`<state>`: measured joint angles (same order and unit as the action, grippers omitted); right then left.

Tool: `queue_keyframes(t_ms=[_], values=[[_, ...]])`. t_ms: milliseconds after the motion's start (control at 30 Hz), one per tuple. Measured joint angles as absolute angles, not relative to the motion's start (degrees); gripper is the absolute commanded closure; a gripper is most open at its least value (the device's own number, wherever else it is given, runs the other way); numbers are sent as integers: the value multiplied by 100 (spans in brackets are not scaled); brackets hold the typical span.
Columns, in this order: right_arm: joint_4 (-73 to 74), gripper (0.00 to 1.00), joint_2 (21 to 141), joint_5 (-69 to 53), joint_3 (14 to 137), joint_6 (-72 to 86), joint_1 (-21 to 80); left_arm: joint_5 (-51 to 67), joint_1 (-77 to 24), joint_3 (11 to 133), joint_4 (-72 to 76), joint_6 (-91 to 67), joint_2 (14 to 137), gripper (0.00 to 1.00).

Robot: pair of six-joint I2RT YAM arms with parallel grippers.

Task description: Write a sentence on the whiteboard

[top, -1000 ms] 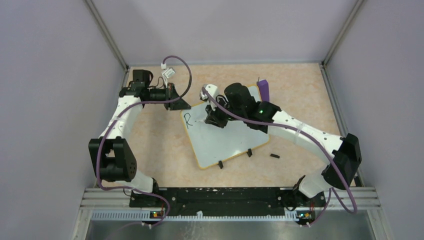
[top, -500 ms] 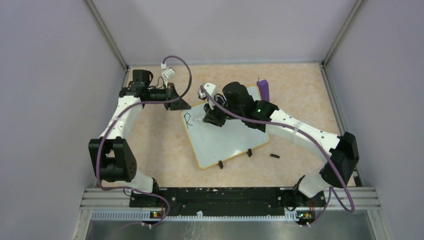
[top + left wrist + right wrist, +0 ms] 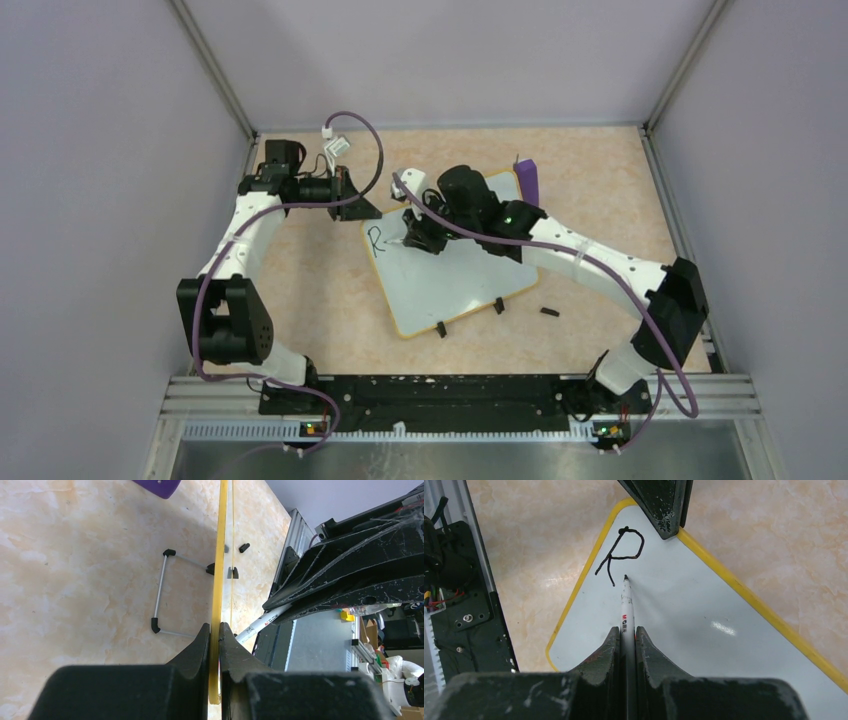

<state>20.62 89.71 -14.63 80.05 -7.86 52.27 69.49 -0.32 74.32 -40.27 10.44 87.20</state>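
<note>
The left fingers (image 3: 197, 647) clench the whiteboard (image 3: 218, 555) by its rim. The right fingers (image 3: 605, 652) grasp a marker (image 3: 626, 607), its tip just beside the written R (image 3: 623, 550).

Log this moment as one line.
left claw: shut on whiteboard edge | right claw: shut on marker | written: R only | marker tip near R
</note>
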Motion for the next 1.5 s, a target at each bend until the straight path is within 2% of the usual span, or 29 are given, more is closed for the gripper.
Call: queue_keyframes(t_ms=[833, 1500], values=[[2075, 100, 8906, -1404, 8031, -790, 5024, 6901, -32, 7413, -3948, 1044, 8715, 100], [2097, 100, 8899, -1527, 7686, -797, 5249, 6866, -32, 7413, -3946, 1046, 8715, 100]])
